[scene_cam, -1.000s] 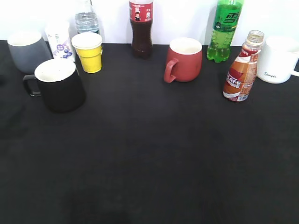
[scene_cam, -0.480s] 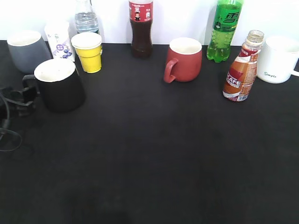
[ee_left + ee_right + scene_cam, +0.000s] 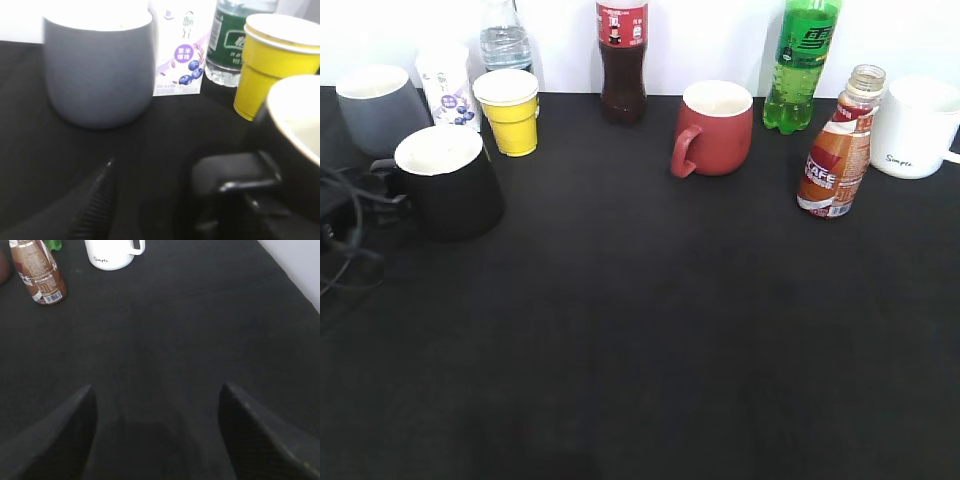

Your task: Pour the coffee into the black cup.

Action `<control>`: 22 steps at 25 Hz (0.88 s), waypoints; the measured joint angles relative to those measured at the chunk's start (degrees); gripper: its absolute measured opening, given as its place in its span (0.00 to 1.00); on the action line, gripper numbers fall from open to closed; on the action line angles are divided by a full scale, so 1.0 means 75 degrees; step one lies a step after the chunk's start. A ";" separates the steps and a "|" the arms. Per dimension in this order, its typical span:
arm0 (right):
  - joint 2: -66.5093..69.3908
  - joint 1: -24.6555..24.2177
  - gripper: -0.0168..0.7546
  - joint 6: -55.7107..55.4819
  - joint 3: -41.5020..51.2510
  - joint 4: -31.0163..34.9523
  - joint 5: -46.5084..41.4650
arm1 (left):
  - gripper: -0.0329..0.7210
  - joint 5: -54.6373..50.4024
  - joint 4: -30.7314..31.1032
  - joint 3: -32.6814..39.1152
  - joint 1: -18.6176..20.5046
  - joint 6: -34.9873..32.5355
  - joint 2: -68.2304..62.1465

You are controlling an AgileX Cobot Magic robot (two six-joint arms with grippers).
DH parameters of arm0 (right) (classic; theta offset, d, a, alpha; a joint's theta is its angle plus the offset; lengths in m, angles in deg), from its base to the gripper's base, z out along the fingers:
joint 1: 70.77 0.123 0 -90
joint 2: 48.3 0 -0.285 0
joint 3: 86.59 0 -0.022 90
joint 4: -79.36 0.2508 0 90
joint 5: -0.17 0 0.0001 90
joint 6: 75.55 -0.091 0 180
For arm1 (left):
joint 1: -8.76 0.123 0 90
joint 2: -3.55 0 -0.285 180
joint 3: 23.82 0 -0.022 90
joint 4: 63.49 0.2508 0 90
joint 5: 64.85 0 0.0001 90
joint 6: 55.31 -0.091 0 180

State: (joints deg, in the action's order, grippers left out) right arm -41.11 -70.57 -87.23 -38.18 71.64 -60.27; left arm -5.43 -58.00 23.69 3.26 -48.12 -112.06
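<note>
Four mugs stand on the black table [image 3: 650, 330]: a wide shiny black cup [image 3: 448, 183] with a white inside, a grey mug [image 3: 375, 105], a red mug [image 3: 713, 128] and a white mug [image 3: 915, 128]. One yellow paper cup [image 3: 509, 111] stands behind the black cup. One small white carton with blueberries [image 3: 179, 47] stands between the grey mug and the yellow cup.

Four bottles stand up: a clear water bottle [image 3: 505, 40], a dark cola bottle with a red label [image 3: 622, 60], a green soda bottle [image 3: 802, 65], and the small clear coffee bottle with brown liquid [image 3: 838, 145], well apart from the black cup, between the red and white mugs.

The left gripper [image 3: 165, 200] is right at the black cup's handle, with its two fingers spread. The right gripper [image 3: 157, 435] is spread wide over bare table and holds nothing.
</note>
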 joint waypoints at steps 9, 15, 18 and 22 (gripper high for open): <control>0.0000 0.0000 0.79 0.0000 0.0000 0.0000 0.0007 | 0.12 0.0274 0.1628 -0.1519 0.0431 -0.0182 -0.1123; 0.0000 0.0000 0.79 0.0000 0.0000 0.0000 0.0007 | 0.12 0.0533 0.1969 -0.0868 0.0431 0.0120 -0.0001; 0.0000 0.0000 0.79 0.0000 0.0000 0.0000 0.0007 | 0.12 0.0626 0.3001 -0.0596 0.0431 0.0874 0.0716; 0.0000 0.0000 0.79 0.0000 0.0000 0.0000 0.0007 | 0.12 0.0611 0.3551 -0.0765 -0.0385 0.1285 0.0694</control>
State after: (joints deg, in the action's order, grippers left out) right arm -41.11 -70.57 -87.23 -38.18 71.64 -60.22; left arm -0.85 -31.37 17.95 0.38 -38.48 -106.85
